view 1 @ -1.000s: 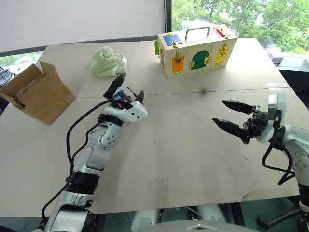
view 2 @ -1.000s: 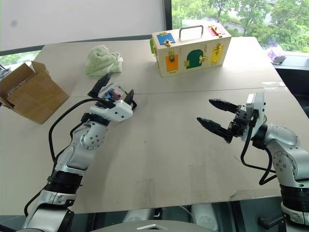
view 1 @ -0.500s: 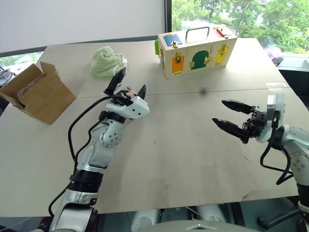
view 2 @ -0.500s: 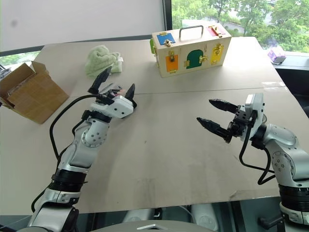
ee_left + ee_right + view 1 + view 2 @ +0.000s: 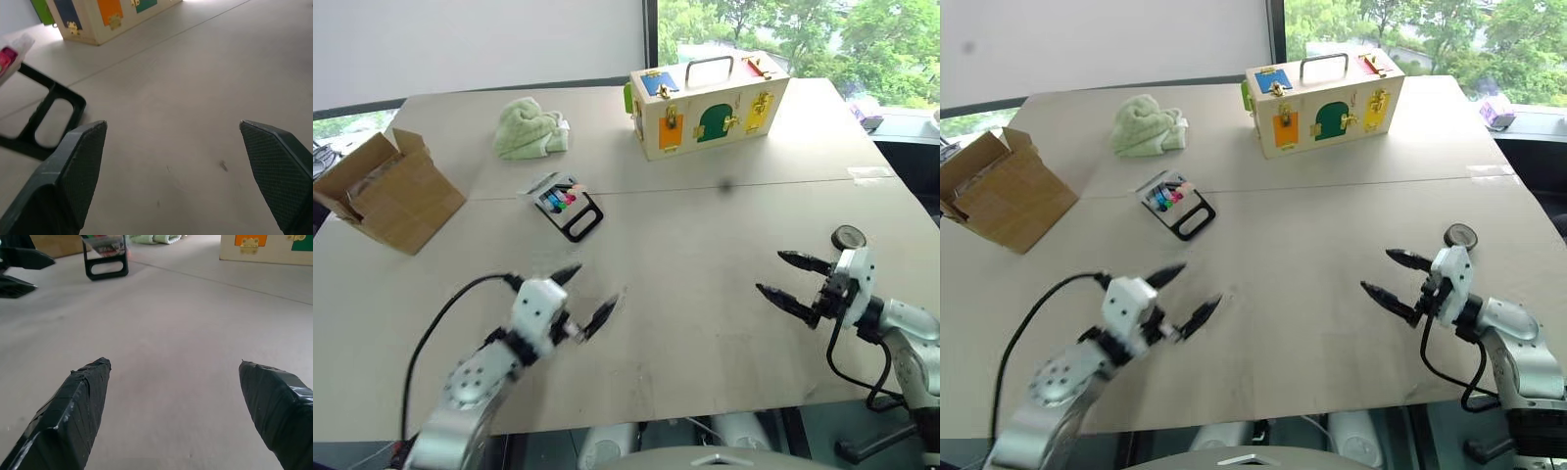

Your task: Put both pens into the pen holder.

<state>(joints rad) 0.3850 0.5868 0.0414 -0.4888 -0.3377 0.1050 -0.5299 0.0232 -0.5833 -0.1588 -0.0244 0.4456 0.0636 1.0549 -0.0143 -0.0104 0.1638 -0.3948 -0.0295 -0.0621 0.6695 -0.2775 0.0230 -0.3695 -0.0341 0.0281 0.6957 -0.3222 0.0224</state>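
The pen holder (image 5: pixel 564 204) is a flat black tray with a loop handle, lying left of the table's middle. Pens (image 5: pixel 557 199) lie inside it, their coloured ends showing at its pale end. My left gripper (image 5: pixel 597 282) hovers open and empty over bare table, well in front of the holder. The holder's loop handle (image 5: pixel 49 117) appears in the left wrist view beyond the open left gripper (image 5: pixel 171 125). My right gripper (image 5: pixel 771 271) is open and empty, low over the table at the right. The right wrist view has the holder (image 5: pixel 105 254) far off.
A brown cardboard box (image 5: pixel 386 201) stands at the left edge. A green cloth (image 5: pixel 530 129) lies behind the holder. A pale wooden box with coloured doors (image 5: pixel 710 98) stands at the back. A small round object (image 5: pixel 848 236) lies near my right wrist.
My left arm has drawn back from the holder and dropped toward the table's front, rolling its wrist, which uncovers the holder. My right gripper has sunk lower. Both stay open.
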